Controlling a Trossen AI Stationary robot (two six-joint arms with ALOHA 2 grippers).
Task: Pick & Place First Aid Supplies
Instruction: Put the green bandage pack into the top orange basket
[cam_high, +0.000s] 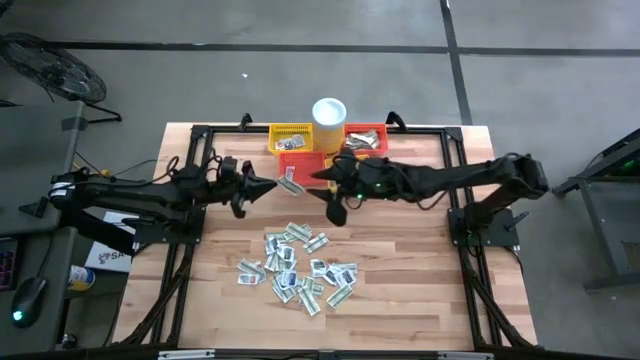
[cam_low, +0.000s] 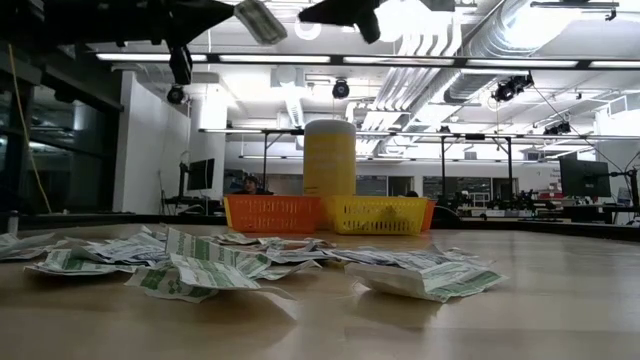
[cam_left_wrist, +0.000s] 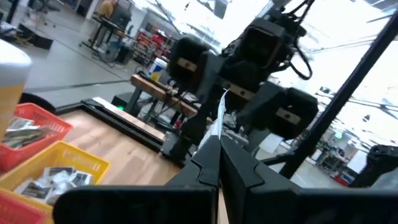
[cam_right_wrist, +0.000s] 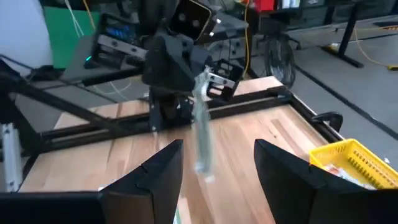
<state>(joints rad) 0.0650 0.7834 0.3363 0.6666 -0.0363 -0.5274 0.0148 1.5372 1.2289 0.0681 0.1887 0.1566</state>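
My left gripper (cam_high: 272, 186) hangs above the table's far middle, shut on one pale sachet (cam_high: 290, 185) of the first aid supplies, also seen in the low view (cam_low: 260, 20). My right gripper (cam_high: 328, 195) faces it from the table's right, open, a short way off the sachet. In the right wrist view the sachet (cam_right_wrist: 202, 127) shows beyond the gap between my right fingers (cam_right_wrist: 158, 171). Several more sachets (cam_high: 300, 268) lie flat in a loose pile on the wooden table (cam_high: 420, 270). My left gripper pinches one end of the sachet (cam_left_wrist: 218, 138) between its two shut fingers (cam_left_wrist: 239, 174). It comes about level from the table's left. The sachet sticks out past the fingertips toward my right gripper, edge-on in the left wrist view, lifted clear of the table.
At the far edge stand a yellow mesh basket (cam_high: 291, 137), two red-orange ones (cam_high: 366, 138) (cam_high: 303, 166) and a yellow canister with a white lid (cam_high: 328, 118). Some baskets hold sachets. Black frame rails (cam_high: 455, 200) run along the table's sides. Bare wood lies right of the pile.
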